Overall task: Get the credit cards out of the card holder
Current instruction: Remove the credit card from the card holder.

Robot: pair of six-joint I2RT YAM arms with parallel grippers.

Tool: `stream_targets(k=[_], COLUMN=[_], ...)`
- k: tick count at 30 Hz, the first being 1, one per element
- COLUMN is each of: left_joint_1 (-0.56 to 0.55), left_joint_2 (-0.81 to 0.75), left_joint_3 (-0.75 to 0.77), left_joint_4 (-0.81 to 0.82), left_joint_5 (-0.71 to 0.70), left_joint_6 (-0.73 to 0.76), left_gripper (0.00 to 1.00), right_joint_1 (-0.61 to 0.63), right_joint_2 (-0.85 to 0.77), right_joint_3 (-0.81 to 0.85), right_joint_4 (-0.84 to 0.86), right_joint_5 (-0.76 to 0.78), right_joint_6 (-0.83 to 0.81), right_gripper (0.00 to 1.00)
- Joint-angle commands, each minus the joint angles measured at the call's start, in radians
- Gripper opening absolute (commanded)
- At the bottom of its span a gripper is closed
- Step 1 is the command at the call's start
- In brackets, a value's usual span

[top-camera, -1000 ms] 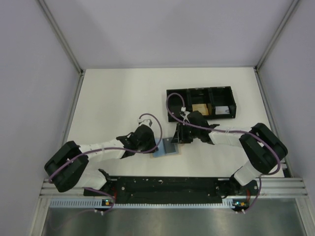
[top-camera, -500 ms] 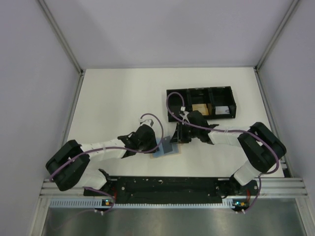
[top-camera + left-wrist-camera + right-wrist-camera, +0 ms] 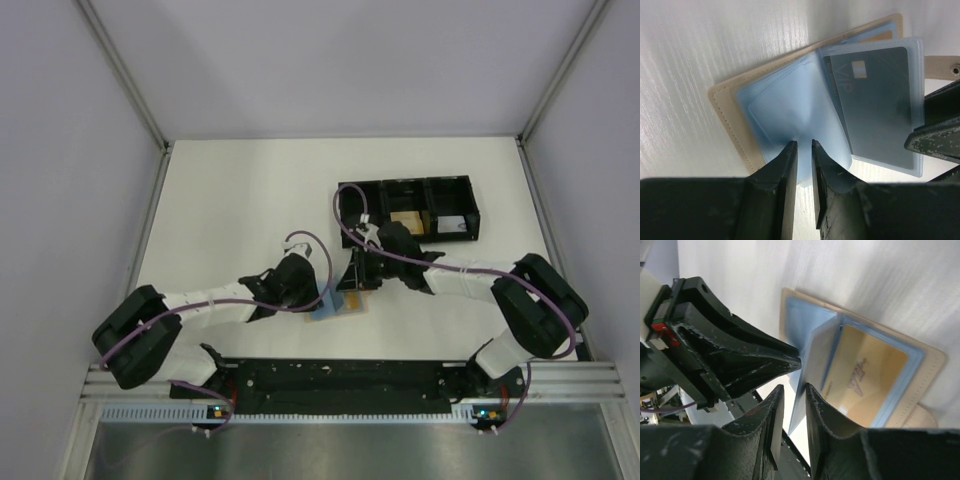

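Observation:
The card holder [image 3: 345,303] lies open on the white table between both arms, tan border [image 3: 727,125] around blue sleeves. My left gripper [image 3: 804,146] is shut on the near edge of one clear blue sleeve. A grey credit card [image 3: 875,100] sits in the raised middle sleeve, whose far edge is in my right gripper [image 3: 794,387], its jaws closed narrowly on it. A gold credit card [image 3: 865,375] shows in the sleeve lying flat behind it. In the top view the left gripper [image 3: 322,297] and right gripper [image 3: 357,283] meet over the holder.
A black three-compartment tray [image 3: 345,192] stands behind the holder at the back right. An orange-tan block [image 3: 405,220] sits in its middle compartment and a pale flat piece [image 3: 452,225] in its right one. The holder's tan strap with a snap [image 3: 942,69] sticks out sideways.
My right gripper has narrowed its jaws onto the raised sleeve and shifted slightly left over the holder. The left gripper has kept its grip and place.

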Motion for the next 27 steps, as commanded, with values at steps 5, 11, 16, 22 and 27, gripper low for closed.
stream_targets(k=[5,11,16,22,27], left_joint_1=[-0.007,-0.007,-0.008,-0.007,-0.007], left_joint_2=[-0.117,-0.212,-0.225,-0.245,-0.246], left_joint_3=[-0.039,-0.071,-0.079,-0.111,-0.131], left_joint_4=[-0.028,-0.013,0.024,0.143,0.187], left_joint_5=[-0.049,-0.084,-0.067,-0.035,-0.018], left_joint_6=[-0.041,-0.079,-0.107,-0.154,-0.174], left_gripper=[0.26,0.3,0.3,0.39,0.54], right_joint_1=[0.051,0.056,0.056,0.062,0.063], right_joint_2=[-0.009,0.01,0.024,0.034,0.051], right_joint_3=[0.079,0.081,0.076,0.071,0.073], right_joint_4=[0.038,0.012,0.019,0.076,0.113], right_joint_5=[-0.027,0.028,0.034,0.008,-0.015], right_joint_6=[-0.009,-0.027,-0.032,-0.008,0.015], right_gripper=[0.35,0.35,0.28,0.25,0.31])
